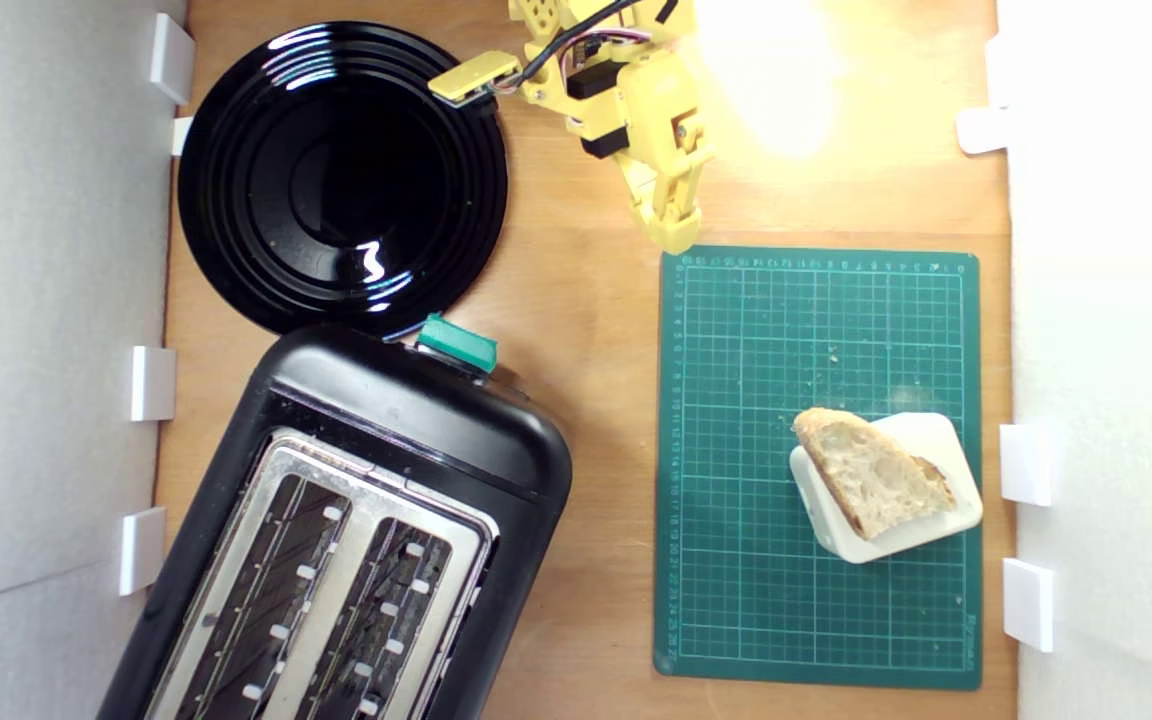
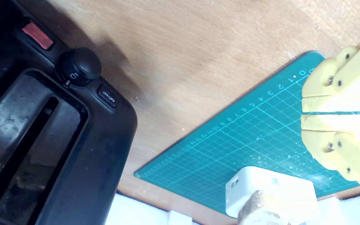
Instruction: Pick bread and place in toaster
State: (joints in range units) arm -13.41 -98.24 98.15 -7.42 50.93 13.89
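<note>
The gripper [image 2: 305,113] hangs empty over the wooden table near the cutting mat's [image 1: 736,420] corner, jaws pressed together. So the reach is the step in hand: it must spread its jaws and travel across the mat. Farther on, toward the mat's opposite edge, one slice of bread [image 1: 871,475] lies on one white block [image 1: 921,540]. Beyond, at the table's other side, stand one toaster [image 1: 356,540], both slots free, and one black plate [image 1: 341,175].

bread [image 1: 871,485]: pale holey crumb, tan-brown crust
block [image 1: 921,435] under bread: cream-white
mat [image 1: 756,420]: teal-green, pale grid lines
toaster [image 1: 356,520]: black, silver top
plate [image 1: 336,170]: glossy black
tool [image 1: 674,232]: yellow
tabletop [image 1: 586,320]: light wood grain
</note>
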